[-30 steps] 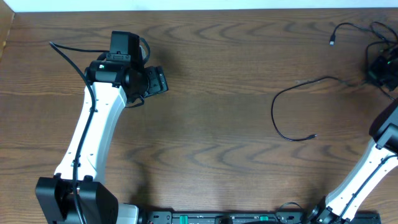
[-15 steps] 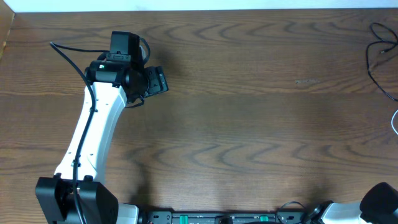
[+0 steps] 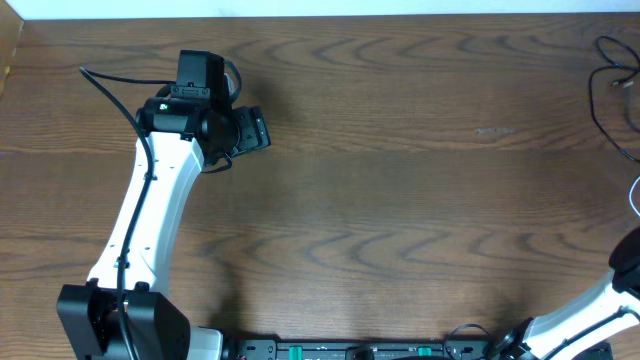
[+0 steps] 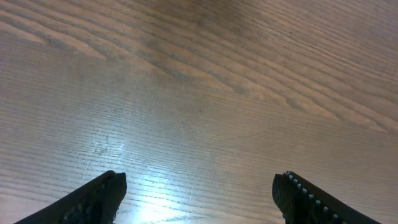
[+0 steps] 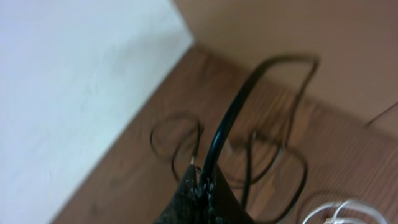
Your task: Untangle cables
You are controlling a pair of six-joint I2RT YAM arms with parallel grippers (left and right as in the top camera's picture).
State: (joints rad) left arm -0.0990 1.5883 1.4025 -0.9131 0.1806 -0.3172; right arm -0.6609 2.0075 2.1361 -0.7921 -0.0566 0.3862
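Note:
The black cable (image 3: 600,92) shows only as loops at the table's far right edge in the overhead view. A bit of the white cable (image 3: 635,195) shows at that edge below it. In the right wrist view my right gripper (image 5: 202,186) is shut on the black cable (image 5: 245,93), which rises from the fingertips and loops over the table. The white cable (image 5: 336,214) lies at the bottom right of that view. My left gripper (image 4: 199,193) is open and empty over bare wood, far from both cables; it also shows in the overhead view (image 3: 255,130).
The right arm (image 3: 625,275) leaves the overhead view at the lower right, its gripper out of that frame. A white wall (image 5: 74,81) borders the table's far edge by the cable loops. The wooden table (image 3: 400,180) runs between the arms.
The black cable that lay spread over the right-middle of the table has been drawn off to the right edge. The right arm swung up and out of frame. The left arm has not moved.

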